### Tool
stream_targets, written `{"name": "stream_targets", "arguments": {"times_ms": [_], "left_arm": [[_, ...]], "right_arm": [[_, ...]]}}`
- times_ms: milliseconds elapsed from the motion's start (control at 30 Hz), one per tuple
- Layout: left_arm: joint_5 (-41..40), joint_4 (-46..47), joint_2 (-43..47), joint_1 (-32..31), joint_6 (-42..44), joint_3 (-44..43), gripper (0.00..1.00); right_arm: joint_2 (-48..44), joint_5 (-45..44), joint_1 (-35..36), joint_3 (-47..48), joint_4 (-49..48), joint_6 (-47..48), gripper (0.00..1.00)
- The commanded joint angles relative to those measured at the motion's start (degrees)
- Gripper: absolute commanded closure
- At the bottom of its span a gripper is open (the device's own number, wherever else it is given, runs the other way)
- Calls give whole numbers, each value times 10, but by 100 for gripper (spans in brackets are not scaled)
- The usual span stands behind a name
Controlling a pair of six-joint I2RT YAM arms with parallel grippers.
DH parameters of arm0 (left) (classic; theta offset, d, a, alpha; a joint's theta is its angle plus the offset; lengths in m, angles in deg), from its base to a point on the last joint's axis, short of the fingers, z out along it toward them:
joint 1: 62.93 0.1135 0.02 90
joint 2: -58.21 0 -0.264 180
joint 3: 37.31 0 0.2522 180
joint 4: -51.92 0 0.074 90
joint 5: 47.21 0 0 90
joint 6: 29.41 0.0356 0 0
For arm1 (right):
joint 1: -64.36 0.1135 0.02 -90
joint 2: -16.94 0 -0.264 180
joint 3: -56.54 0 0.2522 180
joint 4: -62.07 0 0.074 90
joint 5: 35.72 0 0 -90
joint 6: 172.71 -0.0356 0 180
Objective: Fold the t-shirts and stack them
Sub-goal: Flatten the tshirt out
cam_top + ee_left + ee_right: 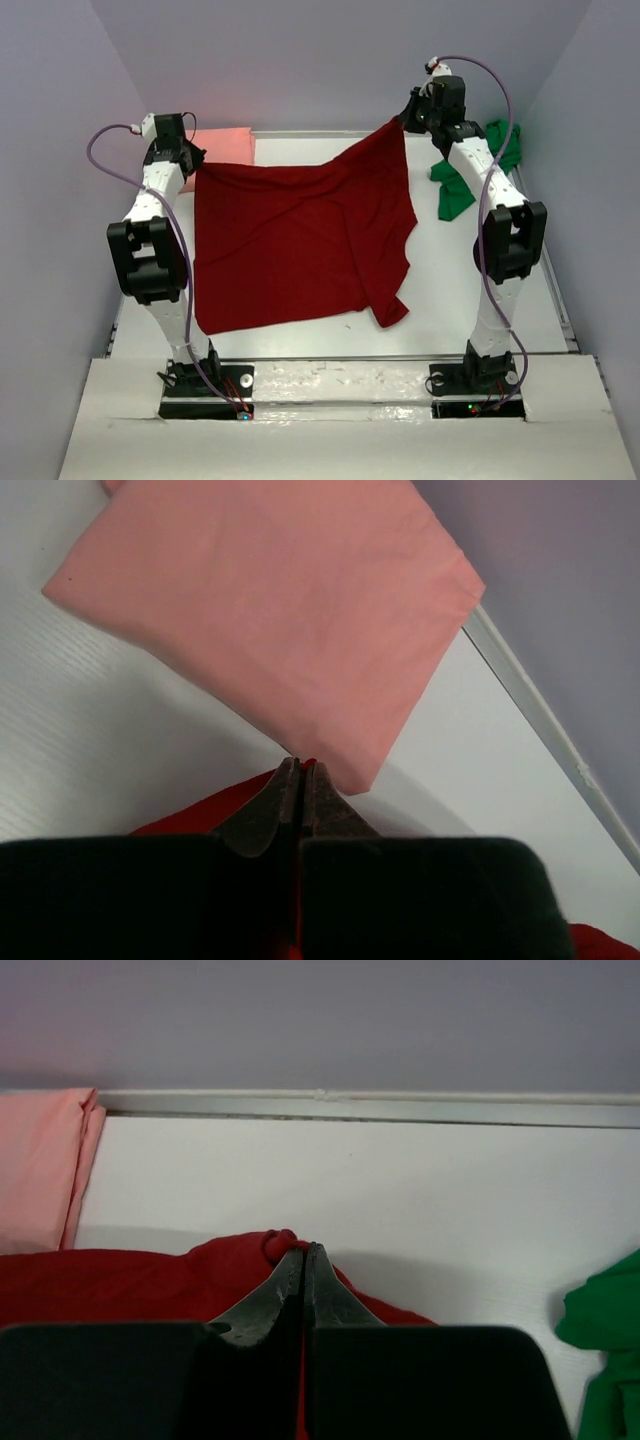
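Observation:
The dark red t-shirt (300, 235) hangs spread between both grippers over the table's middle, its near part lying on the table. My left gripper (196, 166) is shut on its far left corner, seen in the left wrist view (302, 767). My right gripper (400, 124) is shut on its far right corner, a red bunch at the tips (304, 1248). The salmon pink t-shirt (222, 145) lies folded at the far left; it also shows in the left wrist view (290, 610). The bright green t-shirt (470, 170) lies crumpled at the far right, under my right arm.
A raised rail (310, 133) runs along the table's far edge below the grey back wall. Grey side walls close in left and right. The right rail (560, 300) edges the table by my right arm.

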Motion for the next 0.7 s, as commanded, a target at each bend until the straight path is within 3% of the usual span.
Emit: {"name": "stream_targets", "arguments": {"times_ms": [0, 233, 500, 667], "left_arm": [[0, 11, -4, 1, 23, -46, 100], [-13, -2, -18, 1, 44, -69, 100], [7, -36, -68, 5, 57, -117, 100], [22, -41, -77, 4, 65, -122, 100]], "right_arm": [[23, 11, -3, 76, -44, 1, 100], [95, 7, -8, 123, -44, -9, 100], [260, 70, -19, 325, 84, -54, 100], [252, 122, -19, 286, 88, -67, 100]]}}
